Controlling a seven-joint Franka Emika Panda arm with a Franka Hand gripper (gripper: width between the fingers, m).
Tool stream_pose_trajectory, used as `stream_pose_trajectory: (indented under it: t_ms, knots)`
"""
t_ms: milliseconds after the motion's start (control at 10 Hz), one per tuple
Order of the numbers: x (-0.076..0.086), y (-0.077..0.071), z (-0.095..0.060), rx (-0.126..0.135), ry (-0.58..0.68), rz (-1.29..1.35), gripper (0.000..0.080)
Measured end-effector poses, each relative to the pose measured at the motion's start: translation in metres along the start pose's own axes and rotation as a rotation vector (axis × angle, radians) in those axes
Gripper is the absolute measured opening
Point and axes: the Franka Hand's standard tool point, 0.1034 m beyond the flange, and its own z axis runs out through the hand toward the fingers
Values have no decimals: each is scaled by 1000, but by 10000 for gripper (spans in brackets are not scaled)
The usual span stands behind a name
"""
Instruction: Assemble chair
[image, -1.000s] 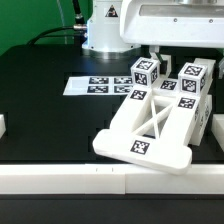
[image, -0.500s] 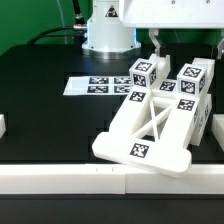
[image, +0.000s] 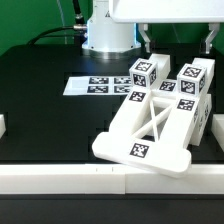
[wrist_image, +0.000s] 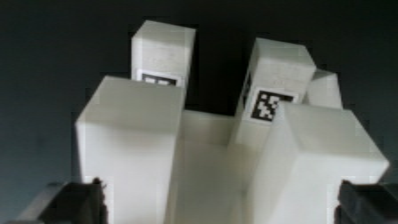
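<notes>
The claw (image: 178, 42) hangs with its fingers (image: 146, 38) spread apart, gripping nothing. Below it sits the chair (image: 152, 125), a cluster of white tagged blocks and a cross-braced plate, resting on the black table (image: 50, 110). In the wrist view its blocks (wrist_image: 196, 130) stand beneath the fingertips. Farther off lies the marker board (image: 95, 86).
</notes>
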Motion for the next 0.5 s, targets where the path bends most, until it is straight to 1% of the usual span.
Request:
stream_pose_trajectory:
  t_ms: [100, 500]
  knots:
    - [-2, -1, 7, -5, 3, -5, 648]
    - [-7, -4, 20, -16, -5, -16, 648]
